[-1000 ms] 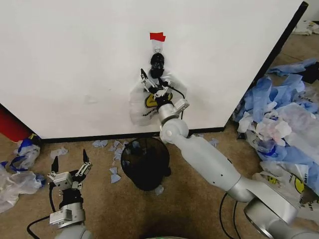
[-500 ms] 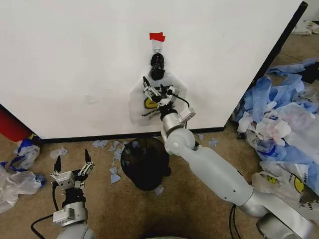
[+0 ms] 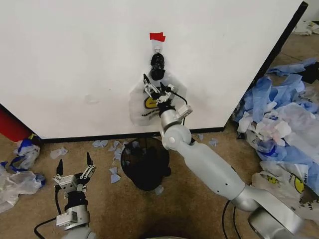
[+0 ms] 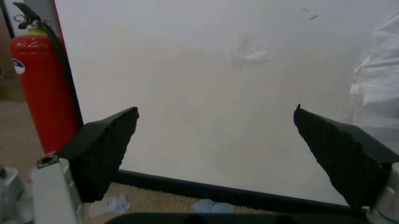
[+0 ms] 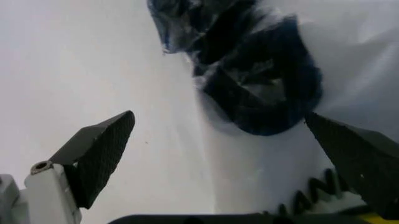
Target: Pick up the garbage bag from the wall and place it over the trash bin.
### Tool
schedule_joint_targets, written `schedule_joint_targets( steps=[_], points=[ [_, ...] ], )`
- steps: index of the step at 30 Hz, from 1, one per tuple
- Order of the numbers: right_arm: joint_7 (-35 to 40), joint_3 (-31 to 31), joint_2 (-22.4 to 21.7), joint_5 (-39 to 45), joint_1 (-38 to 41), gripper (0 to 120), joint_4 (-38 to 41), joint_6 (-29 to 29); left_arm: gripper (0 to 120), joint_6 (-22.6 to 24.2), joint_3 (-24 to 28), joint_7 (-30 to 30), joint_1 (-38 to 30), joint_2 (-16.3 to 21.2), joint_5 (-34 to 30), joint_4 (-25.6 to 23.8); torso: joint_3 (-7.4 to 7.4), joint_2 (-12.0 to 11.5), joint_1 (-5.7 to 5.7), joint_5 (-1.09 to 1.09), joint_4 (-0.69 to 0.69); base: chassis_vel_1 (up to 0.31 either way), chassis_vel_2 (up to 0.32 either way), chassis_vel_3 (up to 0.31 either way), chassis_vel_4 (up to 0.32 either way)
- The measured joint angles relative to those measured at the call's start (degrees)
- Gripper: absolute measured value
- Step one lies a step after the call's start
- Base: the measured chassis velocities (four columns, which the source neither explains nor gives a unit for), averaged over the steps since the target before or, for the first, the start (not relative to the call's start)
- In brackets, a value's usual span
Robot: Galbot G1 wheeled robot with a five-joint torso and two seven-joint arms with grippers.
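Observation:
The garbage bag (image 3: 142, 105) hangs on the white wall (image 3: 75, 59) from a small hook (image 3: 157, 49) under a strip of red tape (image 3: 157, 36). Its dark knotted handles (image 3: 157, 65) are bunched just below the hook. My right gripper (image 3: 157, 84) is open against the bag's upper part, just under the knot. In the right wrist view the dark handles (image 5: 262, 84) lie ahead, between the spread fingers (image 5: 100, 154). The black mesh trash bin (image 3: 144, 162) stands on the floor below the bag. My left gripper (image 3: 75, 162) is open, low at the left, facing the wall.
A red fire extinguisher (image 4: 37, 84) stands at the wall's left end. Blue scraps (image 3: 114, 174) litter the carpet around the bin. A heap of blue and white bags (image 3: 284, 119) lies to the right, and more bags (image 3: 15, 181) lie at the far left.
My right gripper has hardly moved, staying open under the knot. The left arm has sunk a little lower.

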Motion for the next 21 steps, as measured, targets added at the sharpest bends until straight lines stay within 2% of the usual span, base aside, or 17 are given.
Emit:
schedule_joint_targets(
  steps=[14,21],
  points=[
    [0.17,-0.22,-0.48,-0.04,-1.91,100,1.57,-0.25,98,-0.5,0.73,-0.07,-0.92,-0.66,0.62,1.53,0.0,0.0,0.0,0.0,-0.01,0.0,0.0,0.0,0.0],
    [-0.79,0.16,0.17,-0.18,-2.18,100,-1.21,0.15,98,-0.68,0.8,-0.08,-0.72,-0.94,0.88,1.68,0.0,0.0,0.0,0.01,-0.01,0.0,0.0,0.0,0.0]
  ],
)
